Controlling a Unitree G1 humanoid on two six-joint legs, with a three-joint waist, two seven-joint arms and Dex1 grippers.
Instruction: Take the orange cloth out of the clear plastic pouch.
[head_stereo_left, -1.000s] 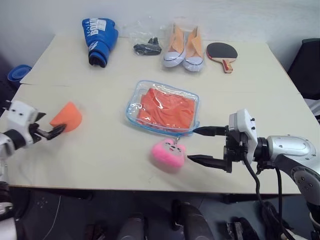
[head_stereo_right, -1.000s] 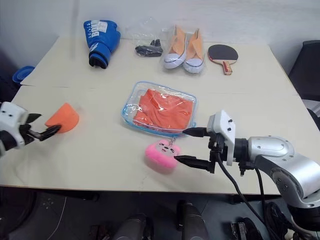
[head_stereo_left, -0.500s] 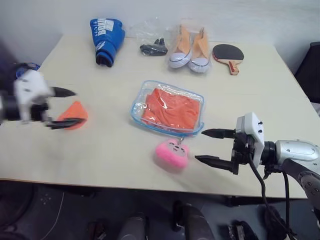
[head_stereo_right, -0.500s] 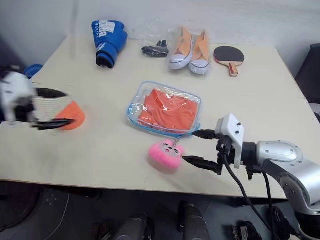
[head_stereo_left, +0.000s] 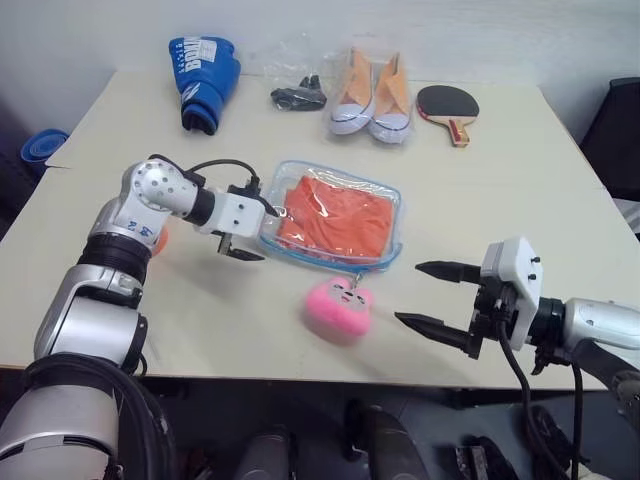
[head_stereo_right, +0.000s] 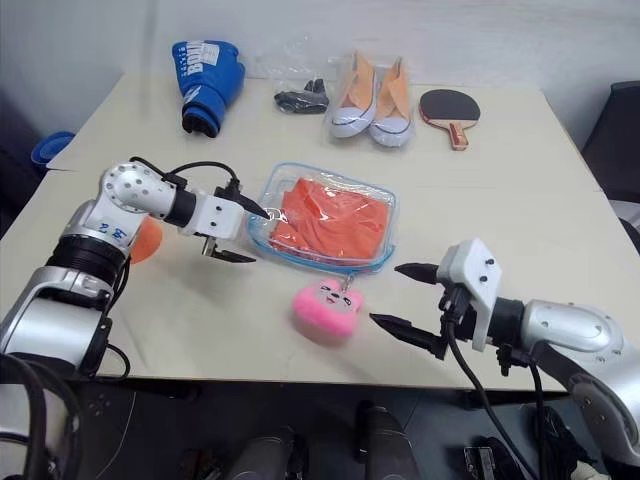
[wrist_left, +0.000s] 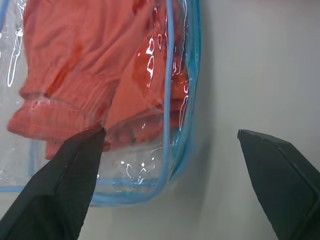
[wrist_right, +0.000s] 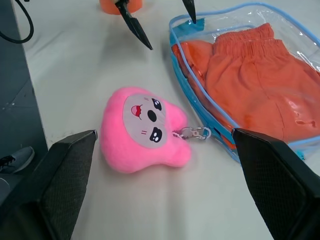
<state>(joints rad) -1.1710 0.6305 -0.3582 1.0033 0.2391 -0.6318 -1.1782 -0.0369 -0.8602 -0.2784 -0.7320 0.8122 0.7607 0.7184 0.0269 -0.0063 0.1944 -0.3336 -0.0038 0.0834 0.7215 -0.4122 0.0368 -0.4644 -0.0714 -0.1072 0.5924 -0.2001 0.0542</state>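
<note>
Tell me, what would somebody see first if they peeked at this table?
Probably the orange cloth shining through the clear plastic pouch in the middle of the table, with a pink plush charm clipped on at its near edge. The left tool is open right at the pouch's left end. At the far edge sit a blue boxing glove and orange sneakers.

Along the far edge of the pale table (head_stereo_left: 480, 210) lie, from left to right, a blue boxing glove (head_stereo_left: 204, 79), a wrinkly clear bag of black items (head_stereo_left: 295, 92), a pair of orange-and-white sneakers (head_stereo_left: 371, 96) and a table-tennis paddle (head_stereo_left: 447, 106). A blue round thing (head_stereo_left: 38, 146) sits beyond the table's left edge.
</note>
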